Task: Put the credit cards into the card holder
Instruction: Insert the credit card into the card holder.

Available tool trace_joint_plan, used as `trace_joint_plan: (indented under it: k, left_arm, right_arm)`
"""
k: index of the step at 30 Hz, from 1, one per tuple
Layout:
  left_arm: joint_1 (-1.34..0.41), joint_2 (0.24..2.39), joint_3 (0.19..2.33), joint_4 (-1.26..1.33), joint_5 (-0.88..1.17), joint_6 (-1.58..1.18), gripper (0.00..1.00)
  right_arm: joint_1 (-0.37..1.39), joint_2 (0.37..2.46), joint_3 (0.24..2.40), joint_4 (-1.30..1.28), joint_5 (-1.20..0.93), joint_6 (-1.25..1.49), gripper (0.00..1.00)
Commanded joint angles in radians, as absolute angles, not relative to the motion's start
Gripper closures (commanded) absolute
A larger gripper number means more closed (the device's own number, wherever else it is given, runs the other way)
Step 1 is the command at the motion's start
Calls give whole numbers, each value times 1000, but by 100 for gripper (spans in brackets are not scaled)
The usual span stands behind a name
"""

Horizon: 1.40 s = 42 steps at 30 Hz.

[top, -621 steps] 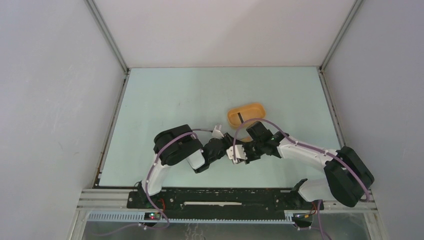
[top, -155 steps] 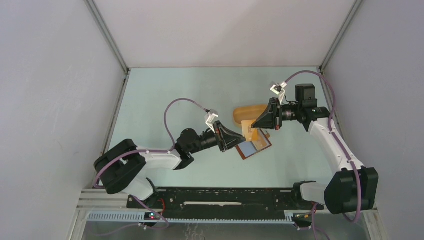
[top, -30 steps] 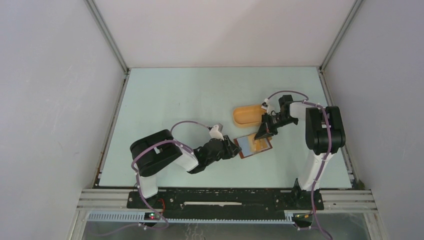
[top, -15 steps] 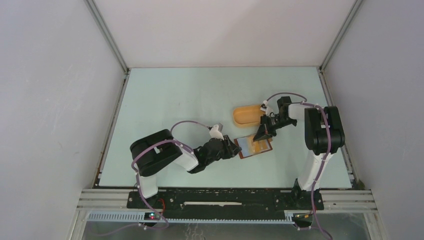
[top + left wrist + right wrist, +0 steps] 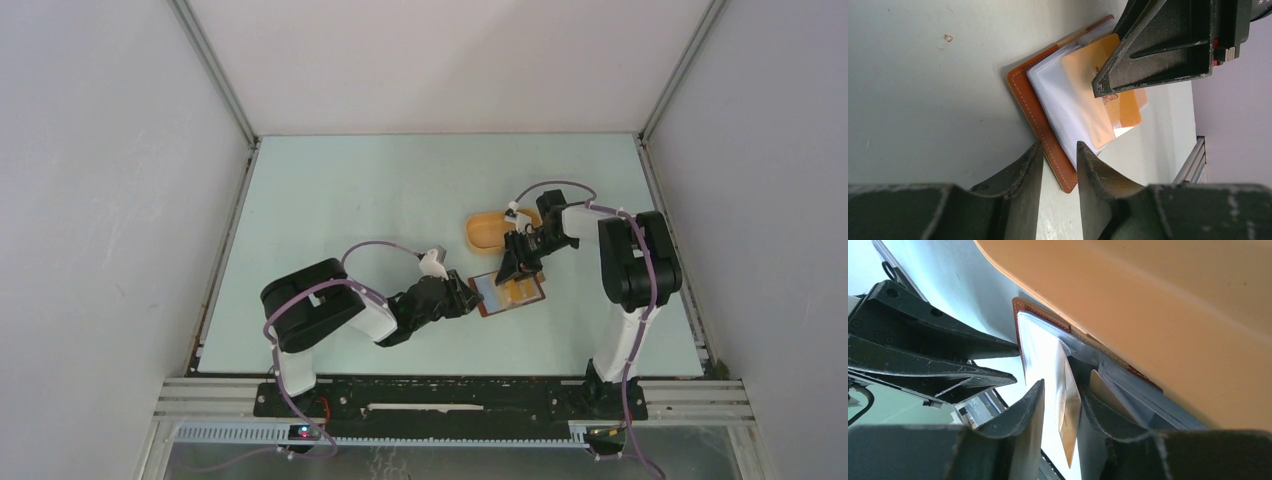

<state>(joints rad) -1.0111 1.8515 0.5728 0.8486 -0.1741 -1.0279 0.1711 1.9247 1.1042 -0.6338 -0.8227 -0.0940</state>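
**Worktop** (image 5: 350, 220): pale green; it carries all items below.

**Tray** (image 5: 487, 228): one, orange-yellow, oval, at centre-right of the worktop. The right arm covers part of it, so its contents cannot be told.

**Card holder** (image 5: 525, 295): one, reddish-brown, lying open just in front of the tray. Clear inner sleeves face up.

**Left hand** (image 5: 1058, 147): narrow, with its two fingers part open at the stitched brown edge of the card holder (image 5: 1035, 112).

**Right hand** (image 5: 1060, 387): narrow, letting go of a credit card between its fingers. It is tipped down onto the sleeves of the card holder, opposite the left hand.

**Credit cards** (image 5: 1063, 410): several seen, thin, orange and peach. One stands loose at the sleeve mouth; whether it has entered a sleeve cannot be told.
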Motion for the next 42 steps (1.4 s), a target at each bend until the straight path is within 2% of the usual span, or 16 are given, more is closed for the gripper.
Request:
trace_joint_plan:
  k: [1, 9, 22, 34, 42]
  left_arm:
    - [-1005, 1874, 592, 756, -177, -1000, 63]
    - [-1004, 1865, 586, 753, -174, -997, 63]
    - [-1002, 1859, 586, 748, -173, -993, 63]
    - [-1000, 1860, 586, 747, -169, -991, 63]
    - [-1000, 1873, 596, 747, -156, -991, 63]
  right_arm:
    - [175, 1861, 1134, -658, -751, -127, 60]
    - [186, 1801, 1134, -675, -670, -155, 55]
    - [166, 1797, 1141, -708, -667, -171, 54]
    - [128, 1802, 1140, -736, -677, -188, 58]
    - [133, 1835, 1140, -732, -670, -180, 69]
